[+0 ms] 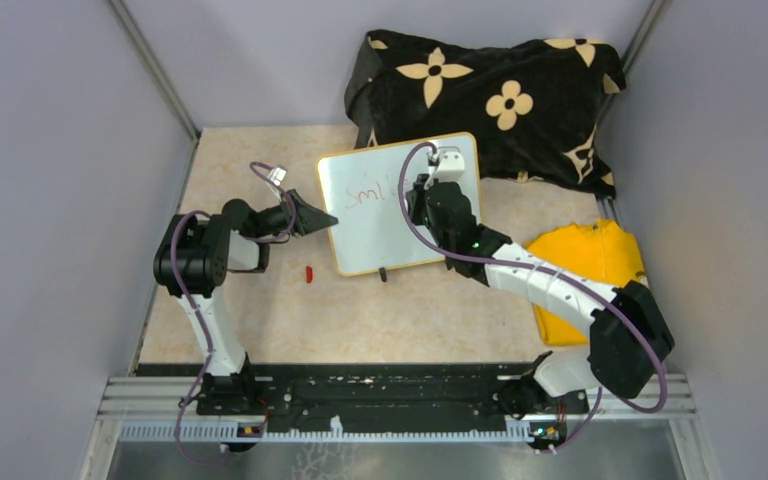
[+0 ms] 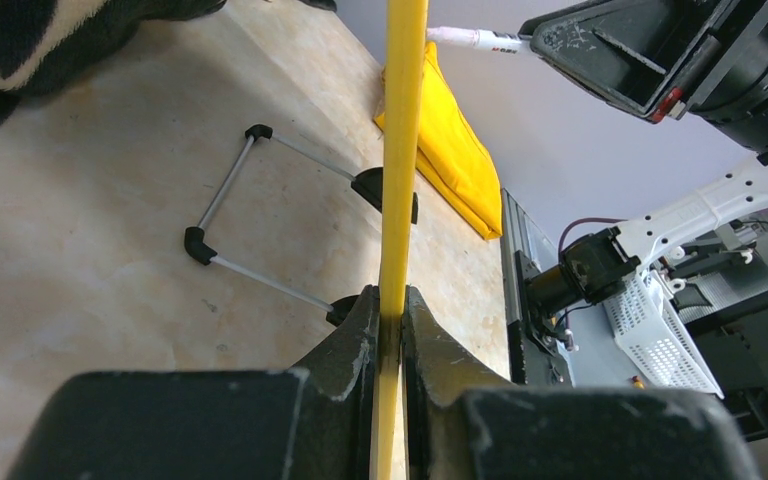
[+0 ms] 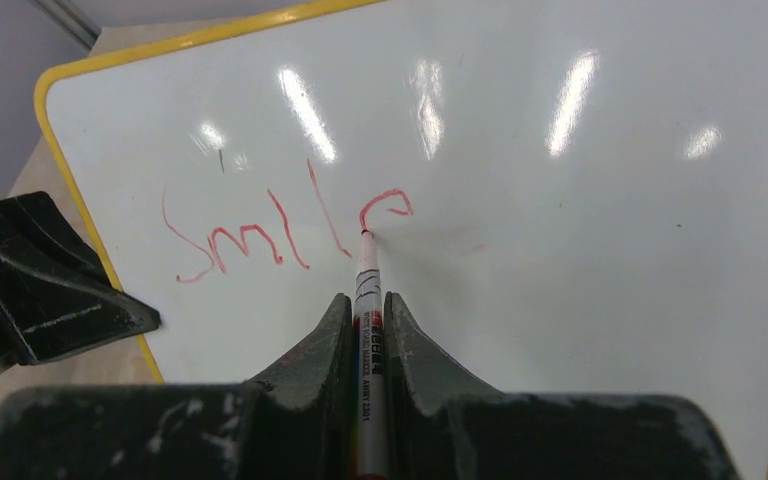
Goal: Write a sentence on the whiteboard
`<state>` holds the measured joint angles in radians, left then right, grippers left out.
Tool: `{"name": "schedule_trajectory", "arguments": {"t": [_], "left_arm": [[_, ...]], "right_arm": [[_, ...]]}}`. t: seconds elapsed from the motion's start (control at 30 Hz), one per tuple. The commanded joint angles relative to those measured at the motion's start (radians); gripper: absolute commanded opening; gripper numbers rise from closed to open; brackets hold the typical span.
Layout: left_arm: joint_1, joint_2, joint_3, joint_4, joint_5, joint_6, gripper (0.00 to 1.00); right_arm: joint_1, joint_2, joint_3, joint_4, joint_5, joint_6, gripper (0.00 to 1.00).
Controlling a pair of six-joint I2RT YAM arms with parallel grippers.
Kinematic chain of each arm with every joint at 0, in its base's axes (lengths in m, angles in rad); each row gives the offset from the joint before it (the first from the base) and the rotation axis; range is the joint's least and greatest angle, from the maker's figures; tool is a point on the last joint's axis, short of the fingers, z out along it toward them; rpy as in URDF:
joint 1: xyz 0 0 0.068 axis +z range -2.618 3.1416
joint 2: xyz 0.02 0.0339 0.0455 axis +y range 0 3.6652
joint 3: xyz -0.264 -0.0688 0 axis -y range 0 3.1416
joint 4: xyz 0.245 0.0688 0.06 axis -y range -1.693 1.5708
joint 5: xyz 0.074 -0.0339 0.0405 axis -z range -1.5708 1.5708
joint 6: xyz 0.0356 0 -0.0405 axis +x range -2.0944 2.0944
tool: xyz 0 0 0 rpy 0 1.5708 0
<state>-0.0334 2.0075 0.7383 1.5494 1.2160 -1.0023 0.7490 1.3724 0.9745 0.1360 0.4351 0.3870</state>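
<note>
The whiteboard (image 1: 380,240), white with a yellow frame, stands tilted mid-table. My left gripper (image 1: 325,220) is shut on its left frame edge; in the left wrist view the yellow frame (image 2: 402,150) runs between that gripper's (image 2: 390,300) closed jaws. My right gripper (image 3: 367,300) is shut on a white marker (image 3: 368,285), whose tip touches the board (image 3: 580,260). The sentence (image 3: 260,235) in red reads "Smil" plus a partly drawn "e" at the tip. From above, the right gripper (image 1: 415,200) is over the board's middle, beside the red lettering (image 1: 365,195).
A black flower-patterned cloth (image 1: 490,95) lies behind the board. A yellow cloth (image 1: 590,265) lies at the right. A small red cap (image 1: 308,273) sits on the table left of the board's lower corner. The board's wire stand (image 2: 260,210) rests on the table.
</note>
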Motion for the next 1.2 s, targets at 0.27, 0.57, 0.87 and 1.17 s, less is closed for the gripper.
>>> {"name": "schedule_trajectory", "arguments": {"t": [0.27,0.57,0.87,1.17], "left_arm": [[-0.003,0.023,0.003,0.242,0.02,-0.012,0.0],[-0.007,0.022,0.001,0.241,0.021,-0.007,0.0],[-0.007,0.023,0.001,0.242,0.024,-0.011,0.12],[-0.007,0.024,0.004,0.244,0.024,-0.018,0.32]], "right_arm": [[-0.015,-0.075,-0.05,-0.042,0.054,-0.002,0.0],[-0.024,-0.101,-0.053,-0.06,0.11,-0.005,0.0],[-0.028,-0.146,-0.089,0.005,0.012,-0.046,0.0],[-0.024,-0.222,-0.116,0.039,-0.194,-0.078,0.0]]}}
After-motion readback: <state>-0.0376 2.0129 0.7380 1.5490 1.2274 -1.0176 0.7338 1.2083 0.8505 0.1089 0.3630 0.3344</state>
